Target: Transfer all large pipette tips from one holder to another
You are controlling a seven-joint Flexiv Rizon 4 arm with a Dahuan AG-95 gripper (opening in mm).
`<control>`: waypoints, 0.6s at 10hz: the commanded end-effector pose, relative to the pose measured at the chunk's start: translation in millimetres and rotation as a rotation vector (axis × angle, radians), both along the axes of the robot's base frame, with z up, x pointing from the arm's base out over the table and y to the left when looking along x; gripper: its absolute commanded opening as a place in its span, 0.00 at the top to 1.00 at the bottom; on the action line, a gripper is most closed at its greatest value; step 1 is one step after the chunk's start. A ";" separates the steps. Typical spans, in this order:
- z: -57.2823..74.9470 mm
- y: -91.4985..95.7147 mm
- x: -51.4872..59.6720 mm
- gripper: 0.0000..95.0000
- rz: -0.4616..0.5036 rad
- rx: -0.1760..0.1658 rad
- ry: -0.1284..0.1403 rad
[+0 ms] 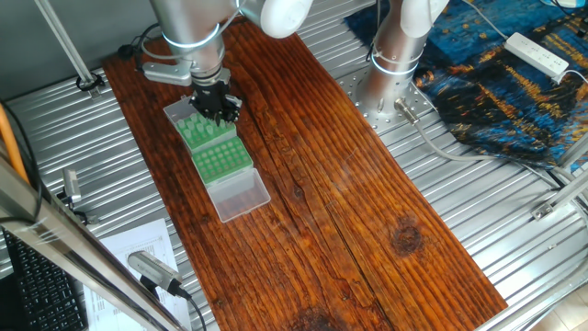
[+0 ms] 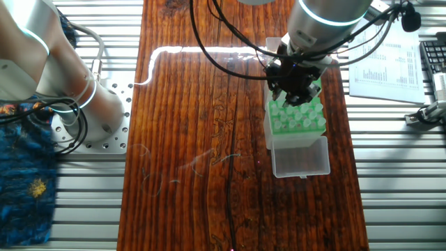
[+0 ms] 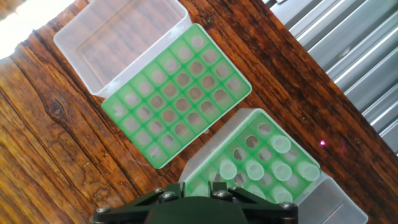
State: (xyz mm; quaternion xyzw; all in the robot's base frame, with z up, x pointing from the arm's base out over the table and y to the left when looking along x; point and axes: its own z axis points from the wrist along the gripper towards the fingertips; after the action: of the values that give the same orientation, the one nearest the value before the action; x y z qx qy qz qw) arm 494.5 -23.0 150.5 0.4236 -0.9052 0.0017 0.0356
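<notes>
Showed silver-grey cylindrical arm links with white joint covers, a black gripper [image 1: 218, 106], black cables looping at upper frame, bolted round base.

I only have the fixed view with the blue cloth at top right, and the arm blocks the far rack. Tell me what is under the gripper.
Observer: In the hand view, the far rack just below the gripper holds large pipette tips in several holes.
Operator: Now check the near rack for me.
Observer: In the hand view, every hole of the near rack looks empty.
</notes>
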 end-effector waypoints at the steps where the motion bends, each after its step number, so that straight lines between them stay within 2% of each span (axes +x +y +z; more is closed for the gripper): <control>1: -0.6 0.3 0.3 1.00 -0.005 0.000 -0.002; 6: 0.1 0.3 0.2 1.00 -0.011 0.001 -0.004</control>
State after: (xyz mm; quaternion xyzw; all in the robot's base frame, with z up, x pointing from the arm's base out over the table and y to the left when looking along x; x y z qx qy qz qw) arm 495.0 -23.1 150.7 0.4186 -0.9076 0.0022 0.0329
